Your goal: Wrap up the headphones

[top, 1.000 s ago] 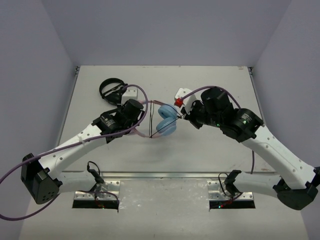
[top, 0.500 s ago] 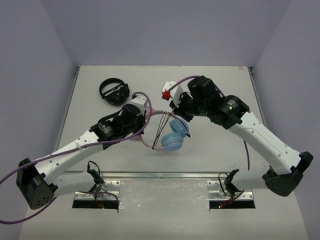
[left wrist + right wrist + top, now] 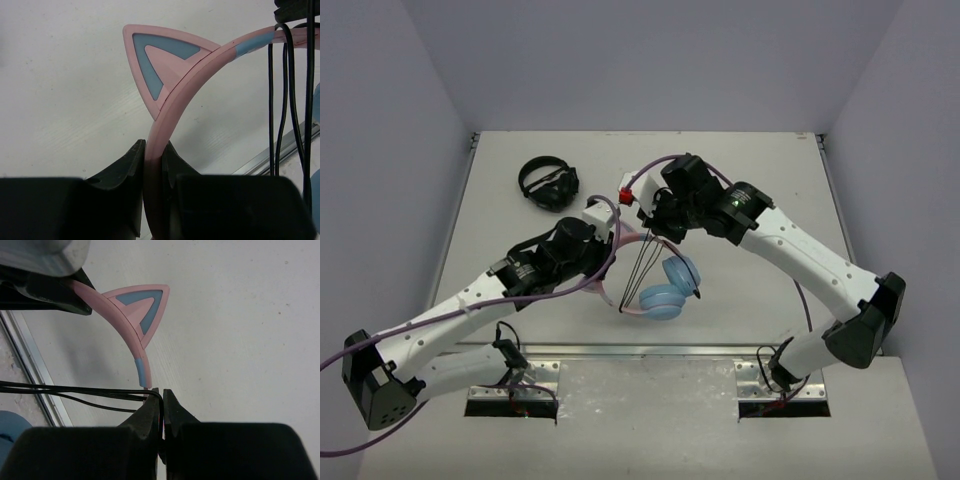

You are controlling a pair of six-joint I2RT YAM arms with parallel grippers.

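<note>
White table [image 3: 770, 160]: cat-ear headphones [image 3: 665, 290] held between both arms.
Left gripper [image 3: 154, 155] clamps the headband [image 3: 200, 65]; right gripper [image 3: 161, 397], close beside it, pinches the cable [image 3: 75, 389].

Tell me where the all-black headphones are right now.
In the top view, the black headphones lie at the far left of the table, well apart from the pink headphones near the middle.

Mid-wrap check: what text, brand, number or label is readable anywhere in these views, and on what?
No readable text anywhere.
On the headphones: no print on headband or cat ear.
On the black headphones: too small to tell.
On the red tag at the right wrist: nothing legible.
</note>
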